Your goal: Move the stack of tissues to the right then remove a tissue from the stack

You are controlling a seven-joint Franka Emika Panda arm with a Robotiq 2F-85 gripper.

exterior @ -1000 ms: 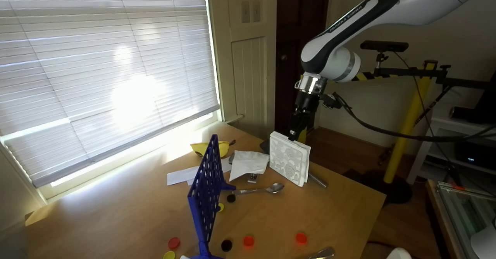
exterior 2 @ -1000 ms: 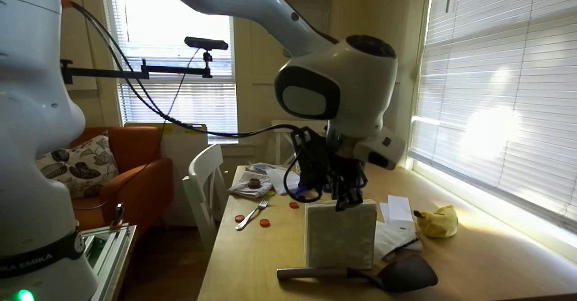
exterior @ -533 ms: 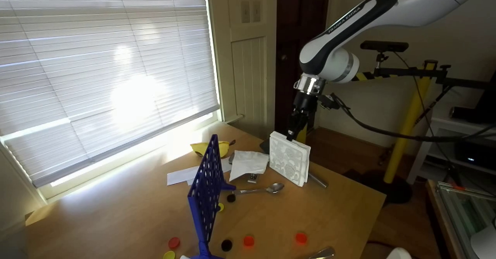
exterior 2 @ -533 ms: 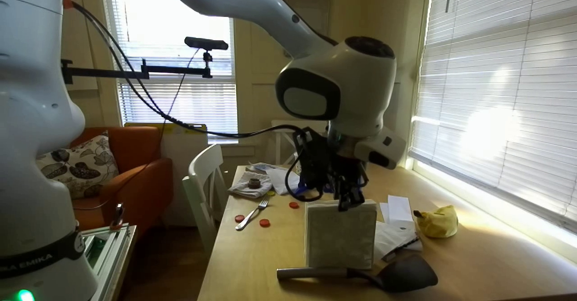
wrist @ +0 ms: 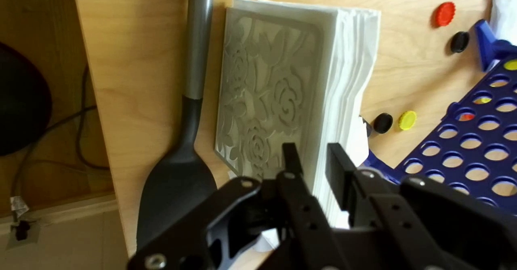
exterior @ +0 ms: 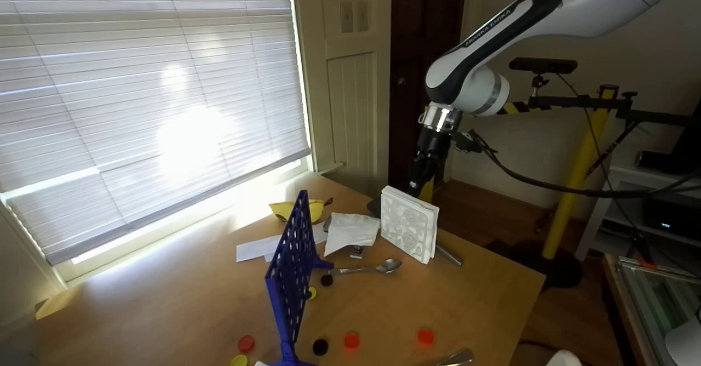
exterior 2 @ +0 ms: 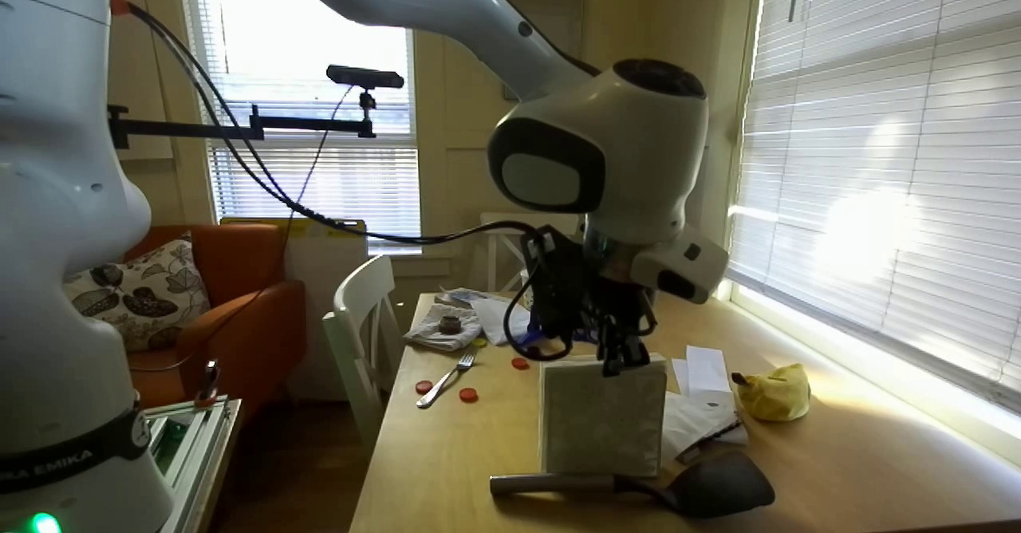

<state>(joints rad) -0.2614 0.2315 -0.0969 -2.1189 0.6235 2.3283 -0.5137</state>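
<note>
On a pale wooden table point(wrist: 133, 60), near white slatted window blinds point(exterior: 109, 97), a white, rectangular stack of tissues point(wrist: 278, 80) stands upright on one edge, its broad faces bearing a grey floral pattern. At its top edge hangs a black two-fingered gripper point(wrist: 314, 152), its fingers point(wrist: 337, 159) parted by a narrow gap and clamped on nothing; whether a fingertip brushes the tissues cannot be told. Just beside the stack lies a spatula point(wrist: 191, 116) with a black blade and a grey cylindrical handle. Off the stack's opposite face lies a shiny metal spoon point(exterior: 388, 266), and loose white papers point(exterior: 353, 229) spread nearby. Farther off stands a blue plastic panel point(exterior: 290, 267) pierced with round holes.
</note>
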